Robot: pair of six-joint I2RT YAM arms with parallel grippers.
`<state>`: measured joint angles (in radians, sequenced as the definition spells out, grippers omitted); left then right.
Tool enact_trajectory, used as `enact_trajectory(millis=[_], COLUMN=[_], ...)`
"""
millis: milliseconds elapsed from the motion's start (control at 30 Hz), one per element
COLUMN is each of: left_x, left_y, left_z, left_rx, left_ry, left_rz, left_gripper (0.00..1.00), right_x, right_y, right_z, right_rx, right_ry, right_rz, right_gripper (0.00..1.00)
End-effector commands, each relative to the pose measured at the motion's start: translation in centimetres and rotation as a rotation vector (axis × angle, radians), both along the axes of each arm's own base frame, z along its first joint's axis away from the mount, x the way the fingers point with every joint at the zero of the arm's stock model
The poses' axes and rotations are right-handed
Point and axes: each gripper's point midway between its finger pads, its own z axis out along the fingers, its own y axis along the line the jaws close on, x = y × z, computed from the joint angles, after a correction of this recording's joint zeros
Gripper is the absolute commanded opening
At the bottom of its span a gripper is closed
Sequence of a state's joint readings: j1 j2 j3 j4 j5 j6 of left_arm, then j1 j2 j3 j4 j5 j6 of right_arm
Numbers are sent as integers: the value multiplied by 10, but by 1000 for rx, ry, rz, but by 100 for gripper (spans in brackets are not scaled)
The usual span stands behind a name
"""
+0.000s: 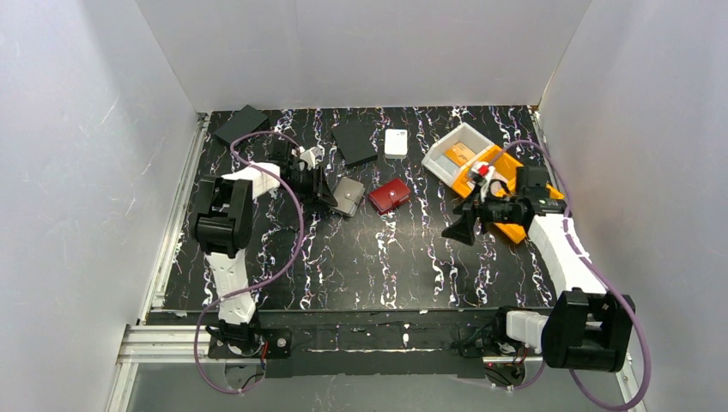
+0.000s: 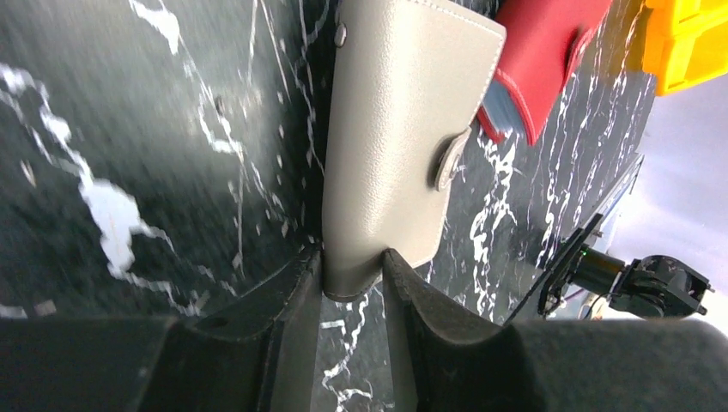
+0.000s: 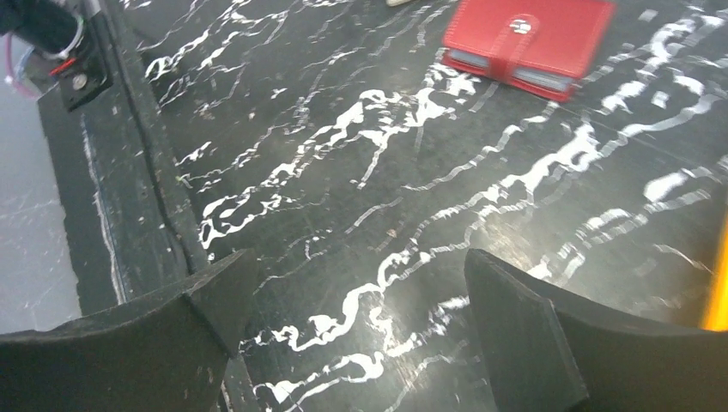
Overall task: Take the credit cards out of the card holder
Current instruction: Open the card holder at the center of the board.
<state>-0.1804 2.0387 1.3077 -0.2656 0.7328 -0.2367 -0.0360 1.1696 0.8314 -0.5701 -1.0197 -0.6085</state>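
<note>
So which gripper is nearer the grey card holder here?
Left. The left gripper pinches one end of the grey card holder; the right gripper hangs open over the table, to the right of the red case.

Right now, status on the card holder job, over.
Left gripper pinching card holder end. Right gripper open above table. Holder closed, tab fastened. Red case close beside it.

Black table [image 1: 386, 257], white marble veining. Grey card holder [image 2: 395, 146], pebbled grain (snap [image 2: 448, 163] silver-toned). Dark red case [image 1: 389, 196]. Orange bin [image 1: 513, 232]. White tray [image 1: 439, 159]. Flat black squares [image 1: 354, 142]. Purple cables [image 1: 296, 223].
</note>
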Motion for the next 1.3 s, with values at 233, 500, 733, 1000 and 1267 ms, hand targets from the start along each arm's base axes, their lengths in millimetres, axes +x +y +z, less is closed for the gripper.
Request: enact_trajectory(millis=[233,500,733,1000,1267], left_x=[-75,-143,-163,-172,-177], left_y=[-11,-30,-35,-44,-47], left_z=[54,43,41,38,33], left_rx=[-6,-10,-19,-56,-42], left_ry=[-60,-16,-22,-18,-13], left_rz=[32,39,77,68,53], left_gripper=[0,0,0,0,0], right_x=[-34,-23,-34,-51,-41], right_y=[98,186,212,211,209], right_z=[-19,-29,-57,-71,-89], right_rx=[-344,-327,-319,-292,-358], right_ry=[-323,-459,-306,-314,-320], right_rz=[595,672,659,740,747], right_gripper=[100,99,76,65,64])
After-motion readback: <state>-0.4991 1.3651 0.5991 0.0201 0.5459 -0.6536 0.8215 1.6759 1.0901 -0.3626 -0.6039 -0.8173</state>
